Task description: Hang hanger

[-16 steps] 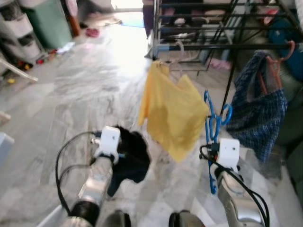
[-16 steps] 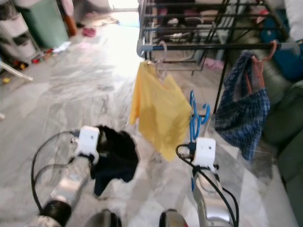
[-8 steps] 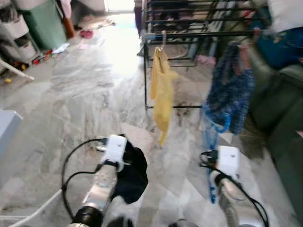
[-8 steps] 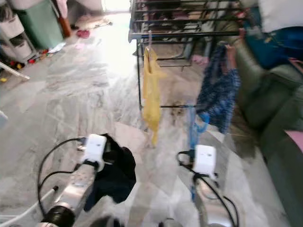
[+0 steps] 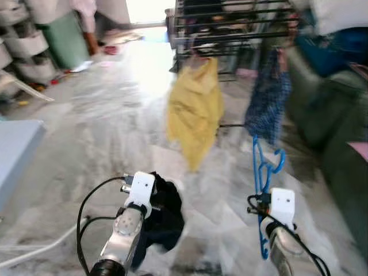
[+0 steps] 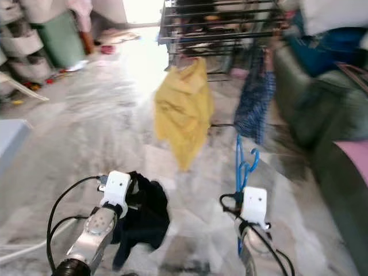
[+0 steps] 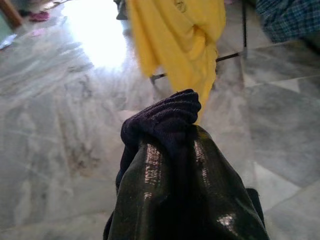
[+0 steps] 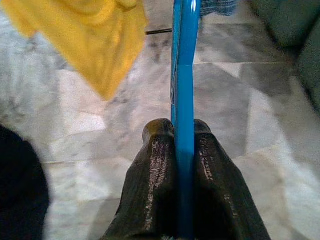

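My right gripper (image 8: 183, 131) is shut on a blue plastic hanger (image 5: 262, 172), which stands upright in front of me with its hook out to the right. My left gripper (image 7: 172, 131) is shut on a dark navy garment (image 5: 165, 213) that droops below the wrist. Ahead stands a black drying rack (image 5: 230, 26). A yellow garment (image 5: 194, 112) hangs from its near rail, and a blue checked garment (image 5: 268, 98) hangs to the right of it. Both grippers are low and well short of the rack. The eye views are blurred.
A dark green sofa (image 5: 339, 121) runs along the right side. A grey-blue surface (image 5: 14, 155) juts in at the left. A green bin (image 5: 63, 37) and white stacked drawers (image 5: 20, 49) stand far left. Marble floor (image 5: 103, 109) stretches ahead.
The whole picture has shifted, so the camera has moved; the rack now sits more central. The yellow garment now shows broad rather than edge-on. Both grippers keep their hold.
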Robot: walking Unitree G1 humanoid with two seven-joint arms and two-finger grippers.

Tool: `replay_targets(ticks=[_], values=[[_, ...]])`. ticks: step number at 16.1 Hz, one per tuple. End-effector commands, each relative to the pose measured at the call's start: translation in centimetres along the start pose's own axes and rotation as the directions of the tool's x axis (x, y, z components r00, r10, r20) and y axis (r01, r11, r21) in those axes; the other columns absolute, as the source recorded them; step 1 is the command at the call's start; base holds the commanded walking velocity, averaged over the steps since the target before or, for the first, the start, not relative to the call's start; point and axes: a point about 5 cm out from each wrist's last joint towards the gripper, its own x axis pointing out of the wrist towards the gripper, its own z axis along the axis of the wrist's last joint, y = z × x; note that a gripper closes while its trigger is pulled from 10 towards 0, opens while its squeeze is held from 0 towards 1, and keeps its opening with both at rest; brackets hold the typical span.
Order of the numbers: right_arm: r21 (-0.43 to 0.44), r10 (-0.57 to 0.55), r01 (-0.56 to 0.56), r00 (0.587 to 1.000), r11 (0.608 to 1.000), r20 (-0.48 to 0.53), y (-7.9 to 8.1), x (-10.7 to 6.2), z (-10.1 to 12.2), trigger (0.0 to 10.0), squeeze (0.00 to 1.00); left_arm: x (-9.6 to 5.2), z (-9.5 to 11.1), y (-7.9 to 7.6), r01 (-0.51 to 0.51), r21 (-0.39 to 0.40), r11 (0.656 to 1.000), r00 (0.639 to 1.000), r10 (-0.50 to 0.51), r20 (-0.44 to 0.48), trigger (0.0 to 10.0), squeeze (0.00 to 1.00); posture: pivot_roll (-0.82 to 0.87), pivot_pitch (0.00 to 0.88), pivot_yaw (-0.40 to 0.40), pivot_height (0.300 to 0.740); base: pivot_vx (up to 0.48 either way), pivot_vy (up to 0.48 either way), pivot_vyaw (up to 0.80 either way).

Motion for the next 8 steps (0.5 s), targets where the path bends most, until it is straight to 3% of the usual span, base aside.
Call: replay_targets(ticks=[1, 7, 8], values=[[-0.010, 0.061, -0.061, 0.998, 0.998, -0.005, 1.4, 0.5, -0.1, 10.0, 0.00, -0.1, -0.4, 1.4, -0.040, -0.002, 0.999, 0.999, 0.040, -0.004, 10.0, 0.00, -0.12, 0.097, 0.019, 0.740, 0.000, 0.000, 0.00], [-0.126, 0.188, -0.187, 0.982, 0.974, -0.004, 3.1, 2.5, 1.0, 10.0, 0.00, 0.1, -0.2, 1.6, -0.059, -0.058, 0.997, 0.998, 0.060, 0.013, 10.0, 0.00, -0.06, 0.105, -0.031, 0.740, 0.000, 0.000, 0.00], [-0.131, 0.197, -0.195, 0.980, 0.972, -0.001, 3.4, 2.6, 1.0, 10.0, 0.00, 0.1, -0.2, 1.7, -0.053, -0.055, 0.997, 0.998, 0.054, 0.013, 10.0, 0.00, -0.06, 0.118, -0.030, 0.740, 0.000, -0.281, 0.00]])
